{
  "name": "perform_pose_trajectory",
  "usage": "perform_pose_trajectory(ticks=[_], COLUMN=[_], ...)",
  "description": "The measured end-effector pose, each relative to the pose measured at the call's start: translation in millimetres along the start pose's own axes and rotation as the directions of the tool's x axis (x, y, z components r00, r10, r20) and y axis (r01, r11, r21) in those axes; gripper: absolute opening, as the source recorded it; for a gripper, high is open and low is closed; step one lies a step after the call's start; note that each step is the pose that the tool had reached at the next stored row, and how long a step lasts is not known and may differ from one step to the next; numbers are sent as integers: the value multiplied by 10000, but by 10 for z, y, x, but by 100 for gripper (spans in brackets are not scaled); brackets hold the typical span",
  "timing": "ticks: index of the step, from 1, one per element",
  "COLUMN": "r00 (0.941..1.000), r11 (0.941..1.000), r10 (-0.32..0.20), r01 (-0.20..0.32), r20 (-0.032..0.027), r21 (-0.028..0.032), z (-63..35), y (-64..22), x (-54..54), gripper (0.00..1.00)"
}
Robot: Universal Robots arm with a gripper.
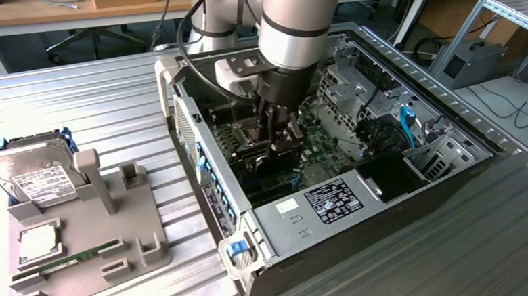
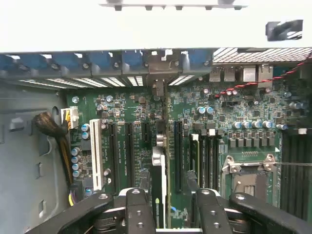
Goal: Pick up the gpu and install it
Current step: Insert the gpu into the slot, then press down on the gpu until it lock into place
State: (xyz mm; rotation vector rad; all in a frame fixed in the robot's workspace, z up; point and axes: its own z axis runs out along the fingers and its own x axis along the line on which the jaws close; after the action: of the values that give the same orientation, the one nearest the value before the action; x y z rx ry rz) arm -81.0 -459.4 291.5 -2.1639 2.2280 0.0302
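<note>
1. Gpu (image 2: 159,180) stands on edge between the pincer's (image 2: 168,207) two fingers, its thin board running straight ahead of them toward the rear bracket openings, apparently so its bracket end meets the case wall while its lower edge meets a motherboard (image 2: 204,122) slot.
2. The pincer's fingers (image 2: 138,207) stand apart on either side of the card with a gap showing; whether they press it I cannot tell.
3. In the exterior view the pincer (image 1: 277,144) reaches down inside the open computer case (image 1: 340,212).
4. Well off to its side, toward the exterior view's left, a grey parts holder (image 1: 114,230) carries a hard drive (image 1: 35,177).
5. Everything rests on a ribbed metal table (image 1: 90,103); desks and cables lie beyond.
</note>
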Motion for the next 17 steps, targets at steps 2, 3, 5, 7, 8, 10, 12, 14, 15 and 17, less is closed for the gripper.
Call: perform_pose_trajectory(ticks=[2,3,5,7,8,10,12,14,15,17], r00=[10000,10000,10000,10000,10000,10000,10000,10000,10000,10000], r11=[10000,10000,10000,10000,10000,10000,10000,10000,10000,10000], r10=[3,3,3,3,3,3,3,3,3,3], r01=[-3,-3,-3,-3,-3,-3,-3,-3,-3,-3], r20=[3,0,0,0,0,1,0,0,0,0], r21=[2,0,0,0,0,1,0,0,0,1], z=[-227,-229,-229,-229,-229,-229,-229,-229,-229,-229], y=[-2,-2,-2,-2,-2,-2,-2,-2,-2,-2], x=[-20,-20,-20,-20,-20,-20,-20,-20,-20,-20], gripper=[41,41,41,39,33,33,20,14,11,11])
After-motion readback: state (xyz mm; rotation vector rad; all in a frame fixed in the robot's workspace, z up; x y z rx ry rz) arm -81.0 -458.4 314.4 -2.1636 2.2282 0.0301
